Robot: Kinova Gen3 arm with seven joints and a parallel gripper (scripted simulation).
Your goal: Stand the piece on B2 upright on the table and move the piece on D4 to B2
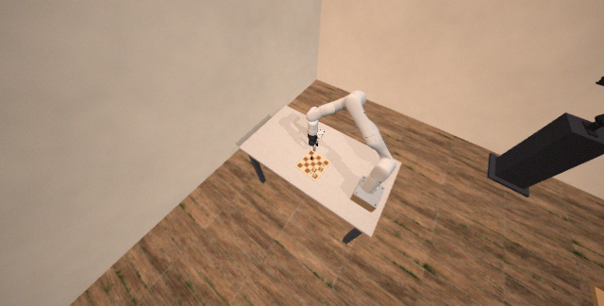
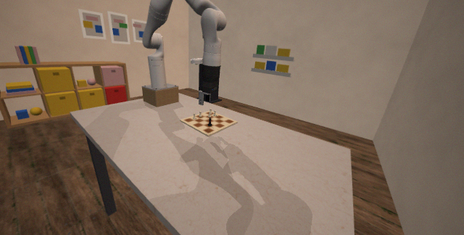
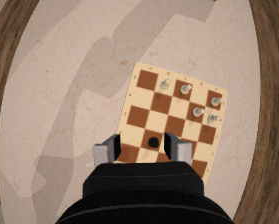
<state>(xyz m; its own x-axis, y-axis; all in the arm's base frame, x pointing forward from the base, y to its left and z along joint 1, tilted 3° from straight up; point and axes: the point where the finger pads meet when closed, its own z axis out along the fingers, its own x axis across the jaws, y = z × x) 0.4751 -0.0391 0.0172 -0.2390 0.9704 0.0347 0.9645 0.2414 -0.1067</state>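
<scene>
A small chessboard (image 2: 209,121) lies on the white table; it also shows in the top view (image 1: 312,164) and the wrist view (image 3: 170,119). One black piece (image 3: 152,139) stands upright on it, also seen in the exterior view (image 2: 209,121). Several white pieces (image 3: 198,112) (image 2: 210,112) stand on the far part of the board. The square labels are too small to read. My gripper (image 3: 142,142) (image 2: 207,99) is open and empty. It points straight down, well above the board's edge, with the black piece below and between the fingers in the wrist view.
The arm's base stands on a wooden block (image 2: 159,95) at the table's far end. A shelf with coloured boxes (image 2: 61,90) stands on the floor at the left, away from the table.
</scene>
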